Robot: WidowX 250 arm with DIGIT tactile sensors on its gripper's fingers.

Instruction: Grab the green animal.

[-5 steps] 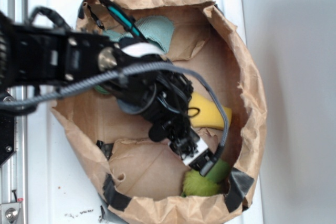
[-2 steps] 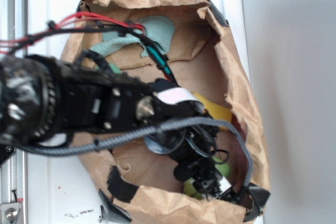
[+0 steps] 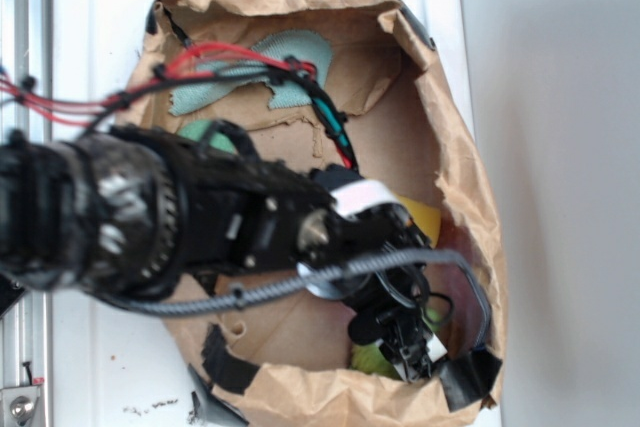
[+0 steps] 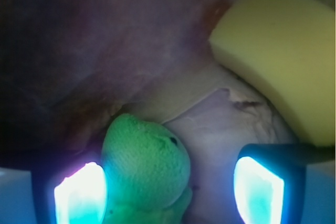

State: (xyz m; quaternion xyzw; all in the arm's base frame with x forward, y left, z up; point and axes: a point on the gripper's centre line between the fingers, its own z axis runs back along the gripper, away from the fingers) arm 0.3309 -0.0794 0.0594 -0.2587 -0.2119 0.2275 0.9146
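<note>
The green animal point(image 4: 147, 166) is a lime-green plush with a rounded head and a small dark eye. It lies on the paper floor at the near end of the brown bag. In the wrist view it sits between my two glowing pads, close against the left pad point(image 4: 81, 195), with a gap to the right pad point(image 4: 258, 190). My gripper point(image 4: 169, 192) is open around it. In the exterior view my gripper point(image 3: 405, 352) reaches into the bag's bottom right corner, and only a sliver of the green animal point(image 3: 368, 357) shows beside it.
A yellow sponge point(image 4: 278, 45) lies just beyond the toy, up and right. The torn paper bag point(image 3: 455, 187) walls in the space. A pale teal cloth point(image 3: 285, 57) sits at the bag's far end, and a teal-green ball point(image 3: 205, 132) peeks from under my arm.
My arm has swung further down and right into the bag's near corner. The gripper has dropped over the green animal, which is now mostly covered in the exterior view.
</note>
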